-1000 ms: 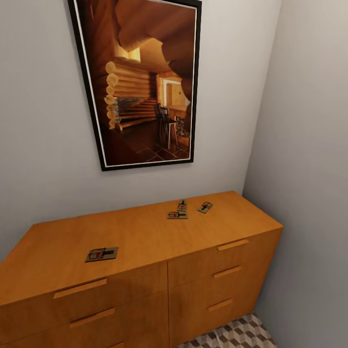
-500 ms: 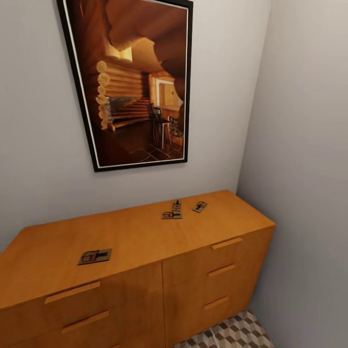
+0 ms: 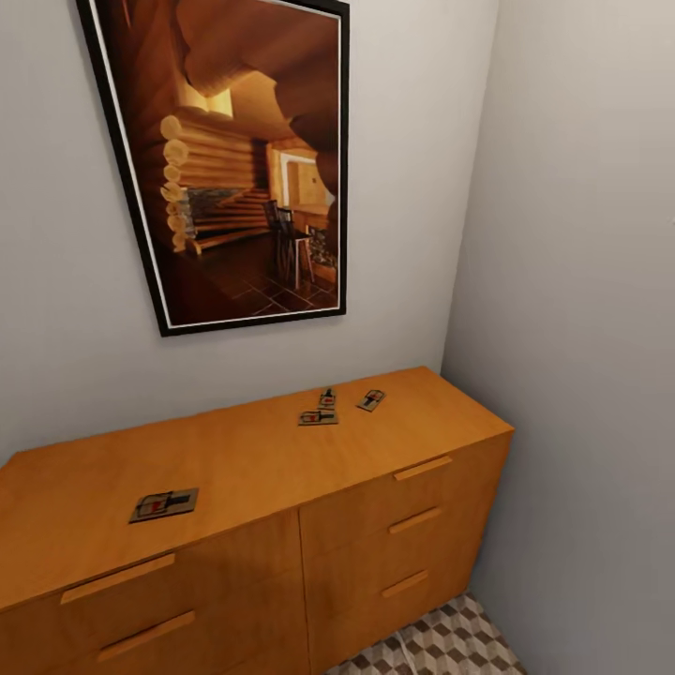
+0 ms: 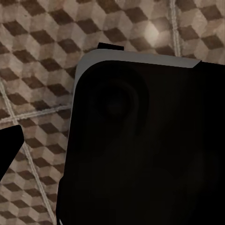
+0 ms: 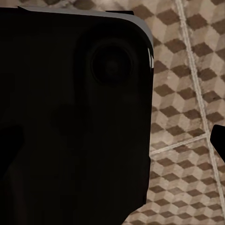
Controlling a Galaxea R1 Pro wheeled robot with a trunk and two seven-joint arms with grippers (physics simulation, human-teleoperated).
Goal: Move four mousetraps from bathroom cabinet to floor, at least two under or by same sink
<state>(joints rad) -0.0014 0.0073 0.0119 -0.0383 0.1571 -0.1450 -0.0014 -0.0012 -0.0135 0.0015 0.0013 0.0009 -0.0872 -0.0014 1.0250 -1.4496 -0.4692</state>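
Your pincers I cannot judge as wide or narrow. All four mousetraps (image 3: 164, 505) (image 3: 318, 417) (image 3: 327, 397) (image 3: 370, 400) lie on the cabinet (image 3: 244, 469) top; none is yet on the bathroom floor (image 3: 450, 647).

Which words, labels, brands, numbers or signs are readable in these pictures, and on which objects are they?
None is readable.
Four mousetraps on the cabinet: red marks, too small to tell if they hold text.
Framed picture: a log interior, no lettering.
Bathroom floor: cube pattern, no signs.
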